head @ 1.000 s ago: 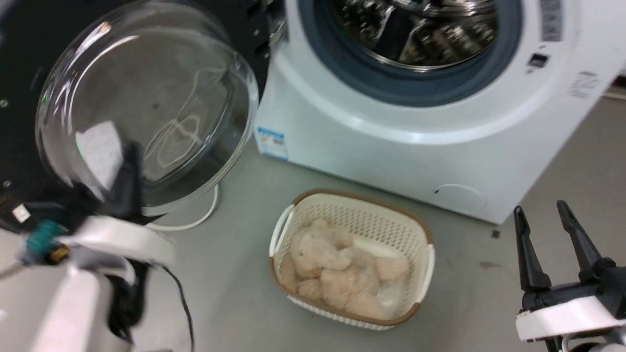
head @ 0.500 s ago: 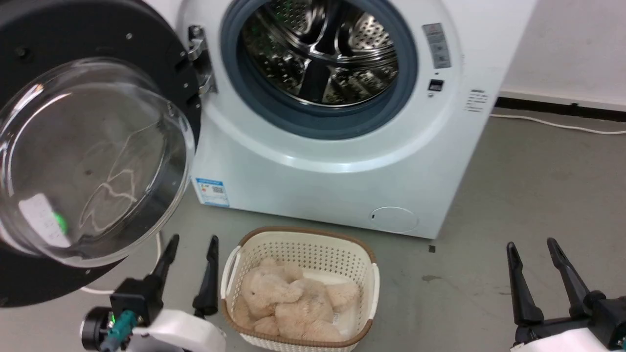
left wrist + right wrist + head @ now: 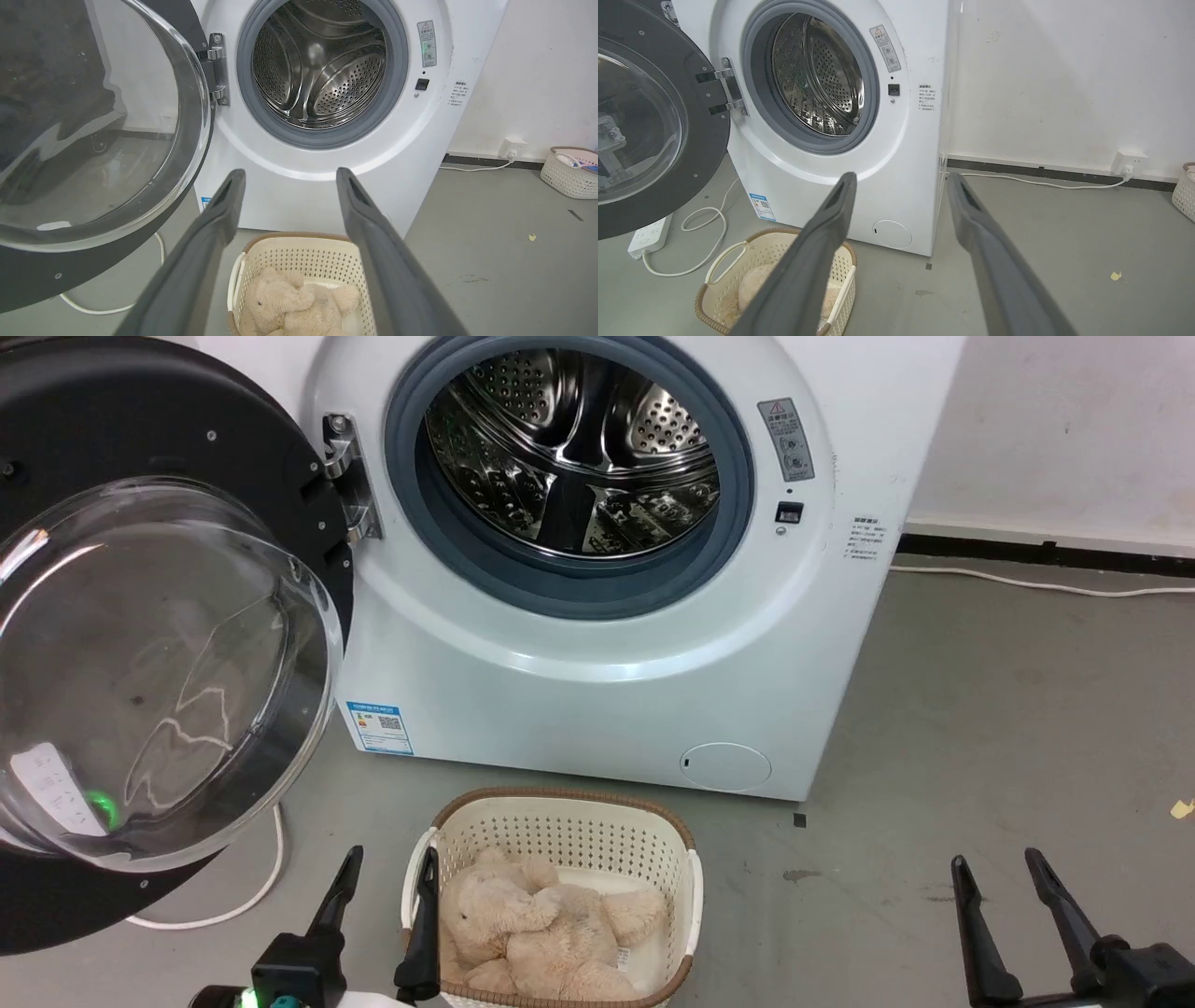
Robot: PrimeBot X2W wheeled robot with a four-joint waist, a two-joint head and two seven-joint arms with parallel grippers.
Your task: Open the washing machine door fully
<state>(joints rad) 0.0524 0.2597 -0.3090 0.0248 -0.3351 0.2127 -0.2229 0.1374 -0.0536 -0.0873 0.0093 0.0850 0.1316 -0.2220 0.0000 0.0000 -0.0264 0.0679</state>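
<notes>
The washing machine door [image 3: 140, 420], black-rimmed with a clear glass bowl, hangs swung out to the left on its hinge, away from the white washing machine [image 3: 597, 691]. The steel drum [image 3: 569, 448] lies exposed inside the grey gasket. My left gripper [image 3: 393, 854] is open and holds nothing, low down beside the door's lower right edge and clear of it. My right gripper [image 3: 994, 859] is open over the floor at the lower right. The door [image 3: 93, 116] fills the left of the left wrist view, beside my open left gripper [image 3: 289, 171]. The right wrist view has the door [image 3: 644, 130] at its left and my open right gripper [image 3: 902, 176] before the machine [image 3: 887, 196].
A cream basket [image 3: 560, 798] holding a beige plush bear [image 3: 541, 933] sits on the floor before the machine. A white cable [image 3: 252, 896] and a power strip [image 3: 647, 233] lie under the door. Another basket [image 3: 567, 172] stands by the wall at the right.
My left gripper has drawn back from the door's glass down to the lower left. The head camera has shifted, so more of the machine and its drum shows. The right gripper sits lower in view.
</notes>
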